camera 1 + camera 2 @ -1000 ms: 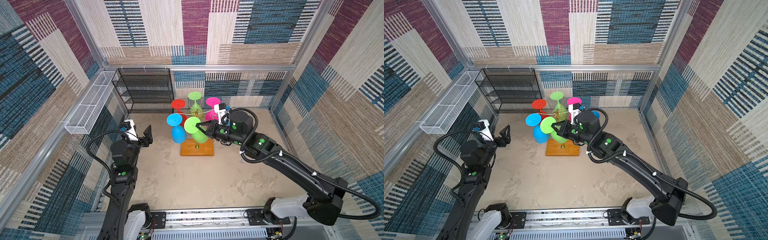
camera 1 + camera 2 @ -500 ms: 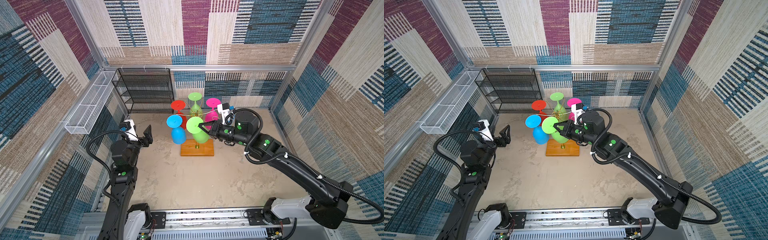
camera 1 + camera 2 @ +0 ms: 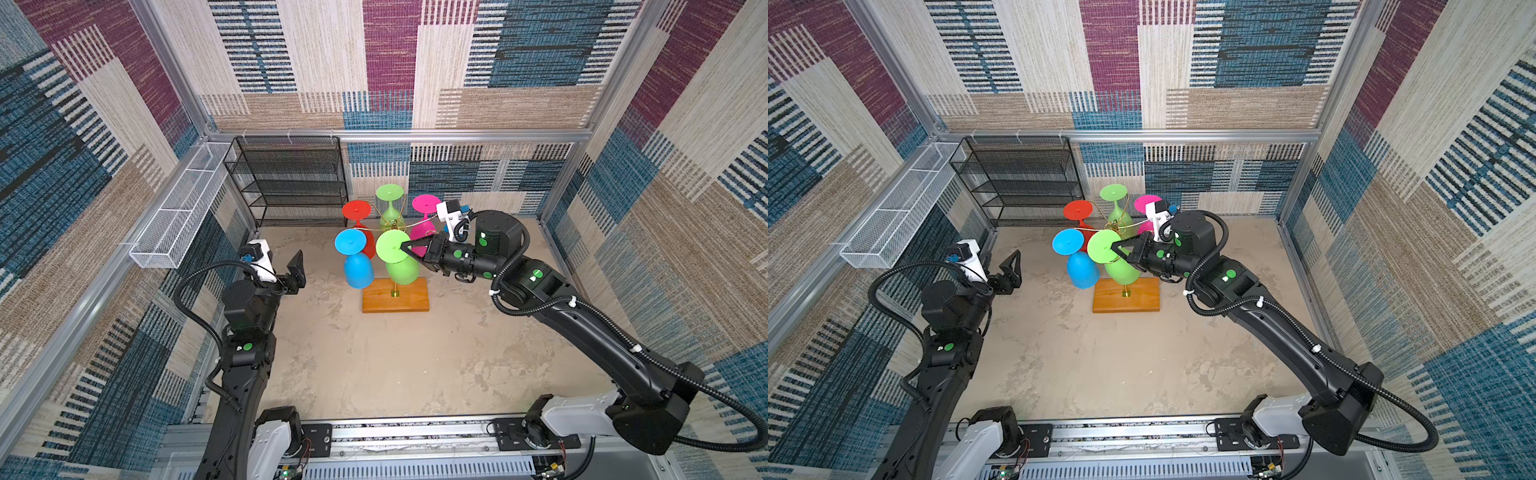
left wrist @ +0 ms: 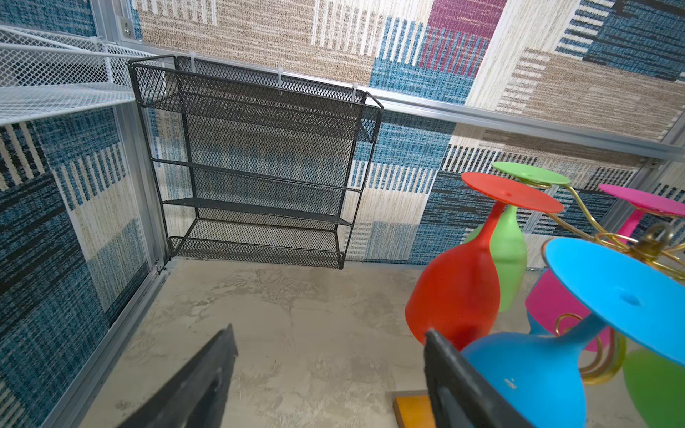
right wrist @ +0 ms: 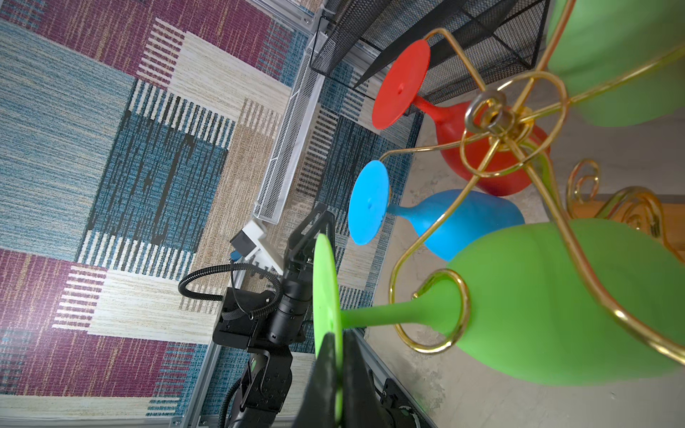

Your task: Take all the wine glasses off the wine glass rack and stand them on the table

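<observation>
- The right gripper [image 3: 406,249] is clamped on the round foot of the near green wine glass [image 3: 402,269]. In the right wrist view its two black fingers [image 5: 322,374] pinch the thin edge of that disc from both sides.
- That glass hangs bowl-down and tilted. Its stem sits inside one curled gold arm of the wine glass rack [image 3: 395,296], on the side of the rack nearest the robot's base.
- The rack stands on its orange-brown wooden base on the floor, towards the back wall.
- A blue glass [image 3: 358,270], a red glass [image 3: 356,210], a far green glass [image 3: 390,195] and a pink glass [image 3: 426,204] hang from other arms of the rack.
- The right arm reaches in from the right, with its wrist just beside the pink glass.
- The left gripper [image 3: 296,270] hovers with its jaws apart and nothing between them. It is left of the blue glass and clear of it in both top views.
- A black mesh shelf [image 3: 291,183] stands against the back wall.
- A white wire basket [image 3: 178,216] runs along the left wall.
</observation>
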Controlling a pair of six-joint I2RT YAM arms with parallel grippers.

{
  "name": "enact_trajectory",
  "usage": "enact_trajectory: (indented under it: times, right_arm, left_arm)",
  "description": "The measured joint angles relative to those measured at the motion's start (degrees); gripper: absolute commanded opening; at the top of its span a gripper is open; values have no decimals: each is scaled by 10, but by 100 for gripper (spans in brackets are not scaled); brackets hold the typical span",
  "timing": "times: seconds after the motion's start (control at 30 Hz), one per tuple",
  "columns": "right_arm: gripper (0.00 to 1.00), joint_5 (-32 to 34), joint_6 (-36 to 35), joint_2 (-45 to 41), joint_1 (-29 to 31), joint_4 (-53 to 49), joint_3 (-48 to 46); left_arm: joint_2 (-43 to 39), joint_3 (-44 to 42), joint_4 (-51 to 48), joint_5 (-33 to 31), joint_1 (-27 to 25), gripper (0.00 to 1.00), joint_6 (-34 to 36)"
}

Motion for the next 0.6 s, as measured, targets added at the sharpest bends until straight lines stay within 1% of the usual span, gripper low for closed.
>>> enact_trajectory:
  times: [0.23,0.6]
  right_arm:
    - [0,-42,-41,31,-13,-44,51]
    - [0,-78,-49,33,-16,-48,30]
  left_arm:
    - [2,0,0,0,0,82,0]
    - [2,-1,0,0,0,82,2]
